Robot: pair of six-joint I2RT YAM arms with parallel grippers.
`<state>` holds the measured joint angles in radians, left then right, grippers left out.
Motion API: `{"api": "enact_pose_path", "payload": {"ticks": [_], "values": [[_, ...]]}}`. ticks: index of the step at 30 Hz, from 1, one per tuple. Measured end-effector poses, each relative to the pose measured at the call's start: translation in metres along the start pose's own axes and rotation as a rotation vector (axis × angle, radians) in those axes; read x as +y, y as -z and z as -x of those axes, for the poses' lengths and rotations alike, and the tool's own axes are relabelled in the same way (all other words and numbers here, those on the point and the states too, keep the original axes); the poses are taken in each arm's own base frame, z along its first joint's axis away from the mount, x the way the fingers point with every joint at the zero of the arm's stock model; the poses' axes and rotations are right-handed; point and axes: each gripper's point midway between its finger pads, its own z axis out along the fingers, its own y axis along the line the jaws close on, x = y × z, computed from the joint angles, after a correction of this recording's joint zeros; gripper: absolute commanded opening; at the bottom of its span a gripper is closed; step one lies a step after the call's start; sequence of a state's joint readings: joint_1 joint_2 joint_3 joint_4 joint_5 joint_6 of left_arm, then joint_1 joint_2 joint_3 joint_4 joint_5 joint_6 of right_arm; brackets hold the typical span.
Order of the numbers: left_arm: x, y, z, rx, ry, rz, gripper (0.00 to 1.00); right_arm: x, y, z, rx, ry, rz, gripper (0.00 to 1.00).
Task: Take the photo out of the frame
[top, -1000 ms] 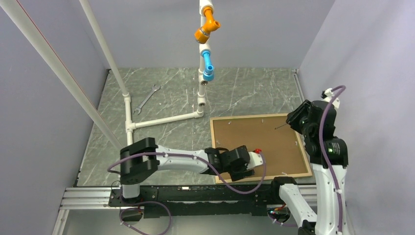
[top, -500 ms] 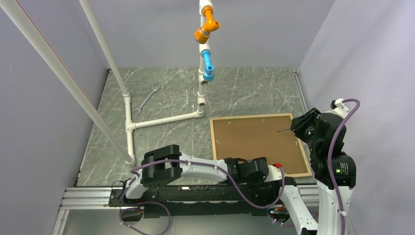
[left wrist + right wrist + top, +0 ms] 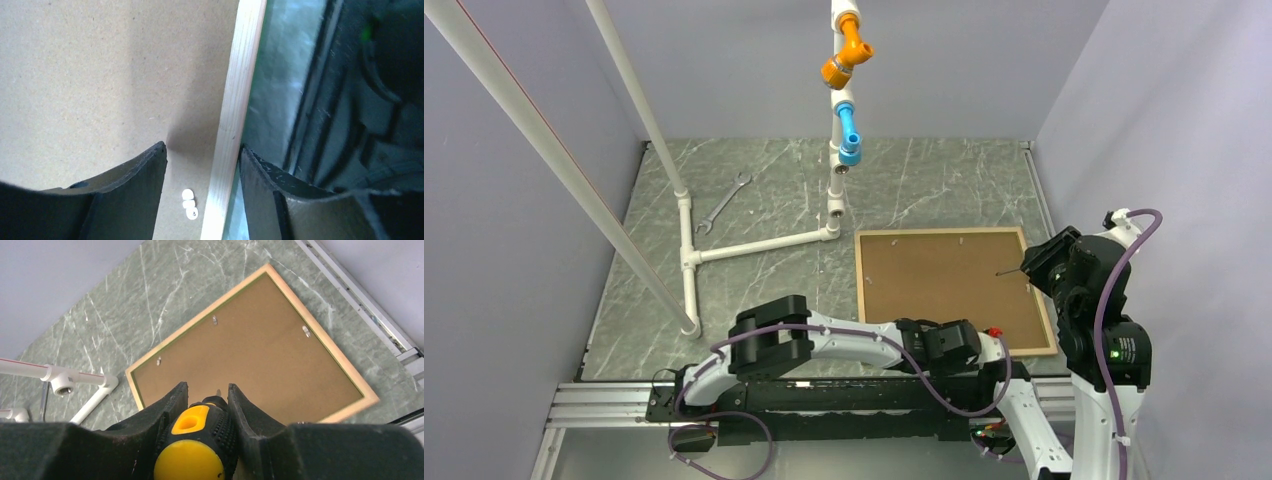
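Frame [image 3: 939, 232] corner, seemingly under left arm [image 3: 849, 337]

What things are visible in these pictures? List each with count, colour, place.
frame: 1, light wood edge with green moulding, face down, near right
backing panel: 1, brown, inside the frame
clips: 5 seen, metal, on frame's back
screwdriver: 1, yellow-black handle, in right gripper
wrench: 1, silver, far left
pipe structure: 1, white, orange and blue, middle to left
table: 1, grey-green marble, underneath
left gripper: 1, black, open, astride frame's near edge
right gripper: 1, black, shut on screwdriver
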<state>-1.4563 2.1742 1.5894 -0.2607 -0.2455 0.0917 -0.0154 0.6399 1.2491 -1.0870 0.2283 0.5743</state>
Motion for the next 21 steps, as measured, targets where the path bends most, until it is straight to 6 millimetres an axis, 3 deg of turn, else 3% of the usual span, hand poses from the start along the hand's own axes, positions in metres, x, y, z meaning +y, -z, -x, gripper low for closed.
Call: {"api": "enact_pose_path", "payload": {"ticks": [5,13,17,21], "values": [[0.031,-0.027,0.017,-0.06,0.066,0.08,0.53,-0.003,0.002,-0.001,0.0,0.0,-0.009,0.0],[0.089,-0.053,0.025,-0.093,0.132,0.159,0.52,-0.006,0.001,0.0,-0.01,-0.009,-0.031,0.0],[0.104,-0.056,0.027,-0.094,0.134,0.164,0.63,-0.011,-0.004,-0.002,-0.006,-0.002,-0.059,0.0],[0.104,-0.048,0.027,-0.082,0.148,0.109,0.76,-0.02,-0.018,-0.008,0.019,0.021,-0.125,0.0]]}}
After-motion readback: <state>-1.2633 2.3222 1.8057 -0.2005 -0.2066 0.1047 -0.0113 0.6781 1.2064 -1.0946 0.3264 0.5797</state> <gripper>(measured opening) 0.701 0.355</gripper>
